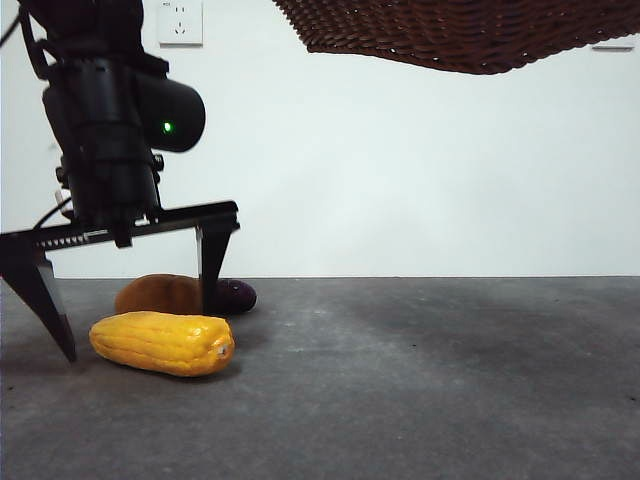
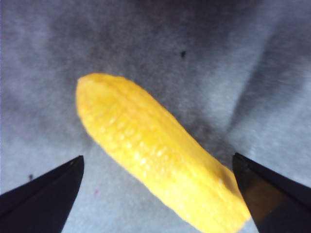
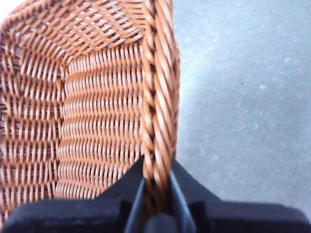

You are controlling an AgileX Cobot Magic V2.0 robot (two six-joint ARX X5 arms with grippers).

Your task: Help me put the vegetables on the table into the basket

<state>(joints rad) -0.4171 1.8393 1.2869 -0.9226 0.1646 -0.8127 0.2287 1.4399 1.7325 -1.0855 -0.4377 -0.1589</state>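
Left gripper (image 1: 135, 300) hangs wide open over the corn cob (image 1: 163, 343), which lies on the table (image 1: 420, 380) between your jaws with the potato (image 1: 157, 294) and eggplant (image 1: 236, 295) just behind it, toward twelve o'clock. Your right gripper (image 3: 156, 194) is clamped on the braided rim of the basket (image 3: 87, 107), holding it high at one o'clock. That cob looks stiff, bumpy and rounded, so it may roll; I'd close across its thick middle.
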